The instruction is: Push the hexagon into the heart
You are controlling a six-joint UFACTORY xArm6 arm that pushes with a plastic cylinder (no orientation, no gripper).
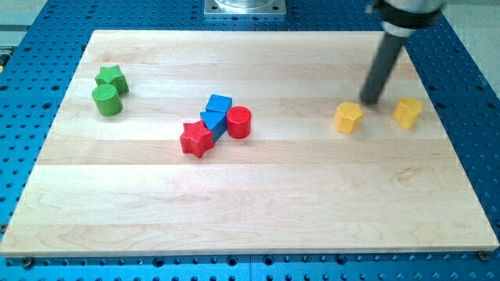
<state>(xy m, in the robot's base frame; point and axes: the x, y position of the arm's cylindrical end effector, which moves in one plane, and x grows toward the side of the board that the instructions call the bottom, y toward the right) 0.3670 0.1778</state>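
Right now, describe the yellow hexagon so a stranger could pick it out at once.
Start at the wooden board and go to its right half, where two yellow blocks sit apart with my tip between them. The yellow hexagon is the one on the view's left, flat-sided, while the yellow heart on the right is lobed.

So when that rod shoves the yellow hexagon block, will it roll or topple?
Probably neither: the yellow hexagon sits squat on a flat face, so it should slide. My tip stands at its upper right, so an off-centre push may turn it.
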